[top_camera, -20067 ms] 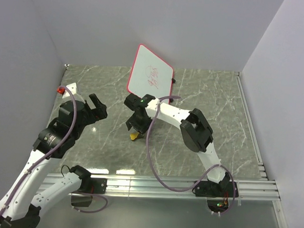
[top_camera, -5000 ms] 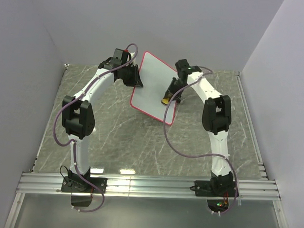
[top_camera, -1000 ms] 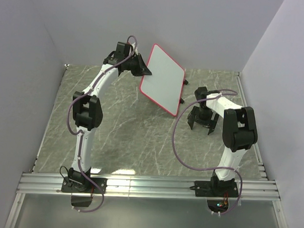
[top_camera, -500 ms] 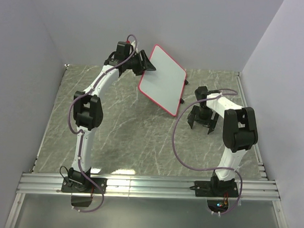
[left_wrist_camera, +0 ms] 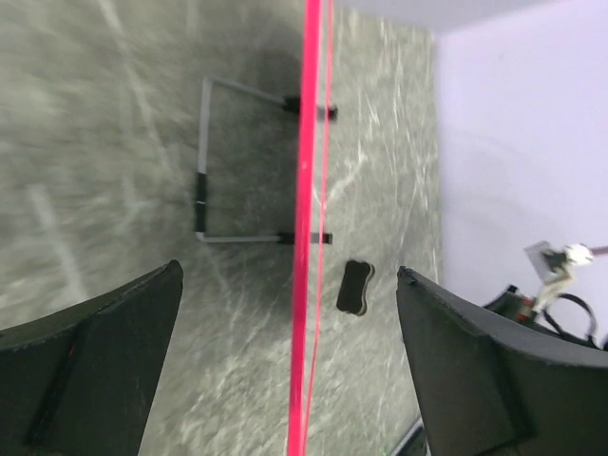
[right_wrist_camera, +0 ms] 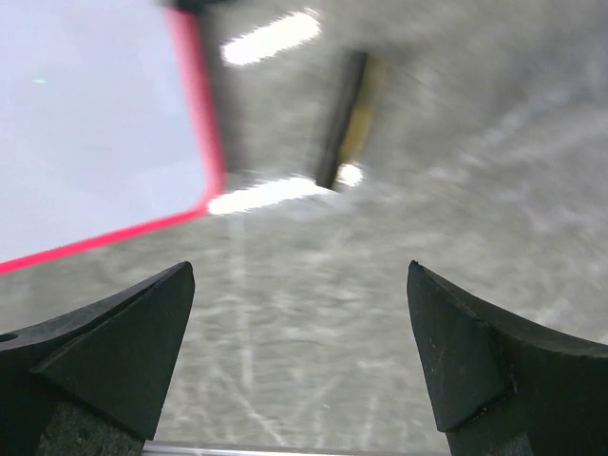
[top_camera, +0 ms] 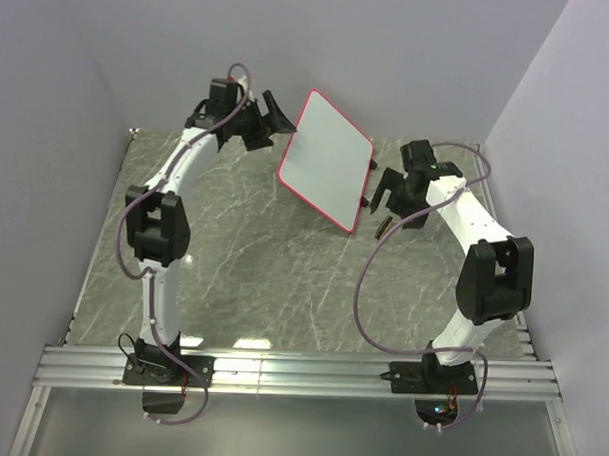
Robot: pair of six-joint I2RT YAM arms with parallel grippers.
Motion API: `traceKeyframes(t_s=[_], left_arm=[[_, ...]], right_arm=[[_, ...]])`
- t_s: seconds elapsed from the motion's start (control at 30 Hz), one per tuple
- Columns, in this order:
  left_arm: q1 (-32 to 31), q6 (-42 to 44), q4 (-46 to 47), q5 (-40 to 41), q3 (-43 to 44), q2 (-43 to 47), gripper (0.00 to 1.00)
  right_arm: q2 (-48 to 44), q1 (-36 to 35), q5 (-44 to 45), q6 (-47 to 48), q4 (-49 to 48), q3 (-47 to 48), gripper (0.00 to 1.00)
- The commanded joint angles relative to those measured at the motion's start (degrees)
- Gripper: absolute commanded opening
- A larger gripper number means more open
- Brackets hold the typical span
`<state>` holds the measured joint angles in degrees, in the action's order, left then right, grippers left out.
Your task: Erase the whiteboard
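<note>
Left end effector (top_camera: 272, 120) is released, jaws wide, just beside the top corner of the whiteboard (top_camera: 327, 161), which stands tilted on a wire stand (left_wrist_camera: 202, 161) at the table's (top_camera: 243, 256) far side. Right end effector (top_camera: 393, 203) is spread and empty above the eraser (top_camera: 382, 229).

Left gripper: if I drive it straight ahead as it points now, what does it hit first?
Likely the whiteboard: its red edge stands edge-on between the left gripper's open jaws in the wrist view, dead ahead. How far off is unclear.
</note>
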<state>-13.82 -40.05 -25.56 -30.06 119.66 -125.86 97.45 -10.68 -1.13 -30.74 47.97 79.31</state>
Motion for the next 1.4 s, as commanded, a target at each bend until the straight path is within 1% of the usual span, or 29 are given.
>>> traceKeyframes(t_s=[0.0,0.1,0.13,0.2,0.27,0.4,0.47,0.5,0.53,0.57,0.6,0.63,0.67,0.7,0.83,1.0,1.17,1.37], left_arm=[[3.01,1.82,-0.63,3.51,-1.87,9.83,0.99],[4.68,3.57,-3.00,7.82,-4.69,13.78,1.00],[5.55,3.84,-3.79,10.09,-6.35,14.85,0.99],[6.61,4.63,-4.84,12.04,-8.46,18.17,0.99],[7.23,5.77,-5.37,14.66,-12.07,20.73,0.99],[8.28,7.71,-7.30,19.24,-18.48,29.07,0.98],[8.64,8.32,-7.92,22.05,-22.70,33.20,0.98],[8.73,8.50,-8.10,22.85,-24.10,34.62,0.97],[8.73,8.67,-8.45,23.64,-26.99,35.76,0.97],[8.81,8.94,-8.54,24.08,-28.41,36.91,0.97],[8.90,8.94,-8.71,24.52,-29.82,38.66,0.97],[8.90,8.94,-8.98,24.61,-32.09,39.37,0.97],[8.90,9.03,-9.15,24.61,-32.99,40.51,0.96],[8.90,9.03,-9.24,24.62,-33.87,41.13,0.96],[8.90,8.85,-9.68,25.14,-36.33,42.80,0.96],[8.90,8.68,-10.47,25.05,-34.84,42.19,0.95],[8.90,8.59,-10.83,24.97,-34.14,41.40,0.94],[8.90,8.50,-10.30,24.35,-34.49,40.00,0.94]], right_arm=[[-2.79,-1.36,-5.46,0.60,-3.84,5.85,1.00],[-3.40,-1.63,-8.10,0.07,-4.90,9.63,1.00],[-3.93,-1.71,-8.28,-0.11,-5.07,11.03,1.00],[-4.46,-1.63,-7.06,-0.90,-5.07,11.92,1.00],[-4.81,-1.54,-5.74,-1.68,-5.94,11.05,1.00],[-5.95,-0.40,-6.87,-2.57,-9.29,6.57,1.00],[-5.78,-0.05,-4.86,-3.88,-8.95,4.37,1.00],[-4.56,0.30,-1.11,-4.58,-7.98,3.84,0.99],[-3.59,0.65,0.41,-5.46,-6.50,3.49,0.95],[-2.45,1.09,1.03,-6.77,-4.22,2.61,0.73],[-0.35,2.14,2.60,-7.05,-3.76,1.74,0.59],[0.54,2.50,3.84,-7.49,-2.89,0.34,0.36],[1.33,2.76,4.98,-8.10,-2.62,-0.20,0.02],[2.82,3.20,5.69,-8.11,-2.61,-0.82,0.00],[5.73,3.29,8.15,-7.75,-3.67,-2.58,0.00],[10.12,3.29,8.78,-8.72,-4.63,-2.32,0.00],[12.85,3.21,4.39,-8.11,-8.67,-0.39,0.00],[13.55,3.12,-7.47,-7.32,-17.72,2.34,0.00]])
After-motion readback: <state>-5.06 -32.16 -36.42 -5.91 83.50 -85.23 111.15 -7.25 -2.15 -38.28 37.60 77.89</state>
